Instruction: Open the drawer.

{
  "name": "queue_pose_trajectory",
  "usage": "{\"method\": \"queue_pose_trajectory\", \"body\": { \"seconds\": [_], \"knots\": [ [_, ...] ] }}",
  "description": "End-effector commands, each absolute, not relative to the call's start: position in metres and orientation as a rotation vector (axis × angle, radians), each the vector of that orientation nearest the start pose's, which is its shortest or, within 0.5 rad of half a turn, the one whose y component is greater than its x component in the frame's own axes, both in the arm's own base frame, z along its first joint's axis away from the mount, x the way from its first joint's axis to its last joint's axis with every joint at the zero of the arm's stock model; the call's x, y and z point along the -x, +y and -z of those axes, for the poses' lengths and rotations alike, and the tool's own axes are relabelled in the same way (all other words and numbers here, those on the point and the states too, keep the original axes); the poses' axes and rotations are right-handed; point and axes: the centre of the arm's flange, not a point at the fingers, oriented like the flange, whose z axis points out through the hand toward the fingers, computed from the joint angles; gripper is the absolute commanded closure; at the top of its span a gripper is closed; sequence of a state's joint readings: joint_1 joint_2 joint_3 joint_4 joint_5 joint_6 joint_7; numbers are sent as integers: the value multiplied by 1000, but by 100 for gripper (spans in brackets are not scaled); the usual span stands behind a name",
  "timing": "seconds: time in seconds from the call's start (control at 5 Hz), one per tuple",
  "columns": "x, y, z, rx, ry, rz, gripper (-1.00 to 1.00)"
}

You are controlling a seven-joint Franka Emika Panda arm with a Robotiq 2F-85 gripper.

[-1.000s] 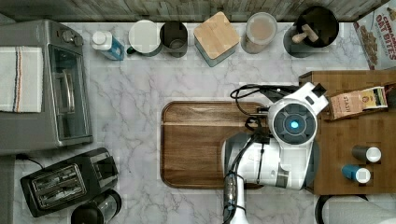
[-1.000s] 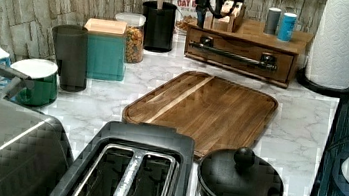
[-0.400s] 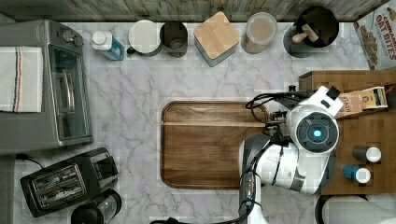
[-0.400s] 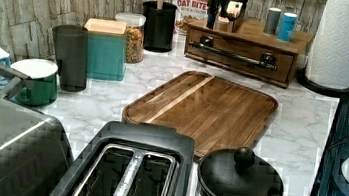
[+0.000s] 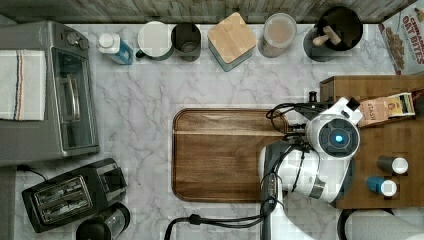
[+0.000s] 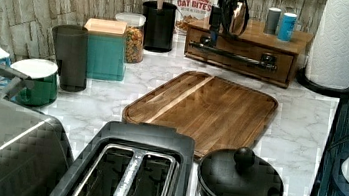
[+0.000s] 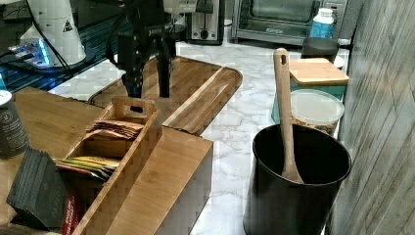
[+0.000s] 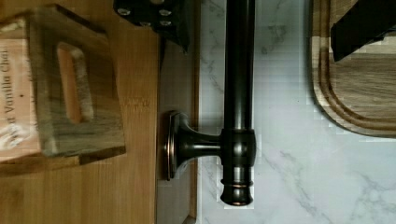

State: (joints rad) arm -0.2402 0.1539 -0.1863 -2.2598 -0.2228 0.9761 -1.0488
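Observation:
The drawer [image 6: 240, 61] sits flush in its wooden box at the left view's far right of the counter. Its long black bar handle [image 6: 233, 56] runs across the front. My gripper [image 6: 215, 32] hangs over the handle's end on the left view's left. In the wrist view the bar handle [image 8: 238, 93] and one post [image 8: 196, 142] lie straight below, with my gripper [image 8: 259, 42] open, one finger on each side of the bar and apart from it. The right view shows the gripper [image 7: 148, 90] just past the box's edge, fingers [image 7: 132, 73] spread.
A dark wooden cutting board [image 5: 225, 152] lies just in front of the drawer. On the box top [image 5: 370, 85] stand a tea-bag holder [image 7: 117, 142] and two small bottles [image 5: 392, 165]. A black utensil pot [image 5: 334, 32], a paper towel roll [image 6: 343, 40] and a toaster [image 5: 70, 192] stand around.
The arm has moved toward the top view's right, from over the cutting board to the box's front edge. In the left view the gripper has come down to the handle's end.

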Motion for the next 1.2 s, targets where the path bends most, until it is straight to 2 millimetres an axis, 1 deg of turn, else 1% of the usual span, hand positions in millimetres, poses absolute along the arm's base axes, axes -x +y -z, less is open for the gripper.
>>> {"method": "queue_pose_trajectory", "body": {
  "seconds": [0.2,0.4,0.6,0.8,1.0,1.2],
  "knots": [
    [-473,-236,-270,3296,68,124,-100],
    [-472,-231,-259,3308,95,114,-100],
    [-470,-234,-244,3290,124,97,-100],
    [-466,-229,-239,3268,133,118,-100],
    [-465,-225,-234,3266,130,168,-100],
    [-472,-205,-250,3274,122,120,-100]
  ]
}}
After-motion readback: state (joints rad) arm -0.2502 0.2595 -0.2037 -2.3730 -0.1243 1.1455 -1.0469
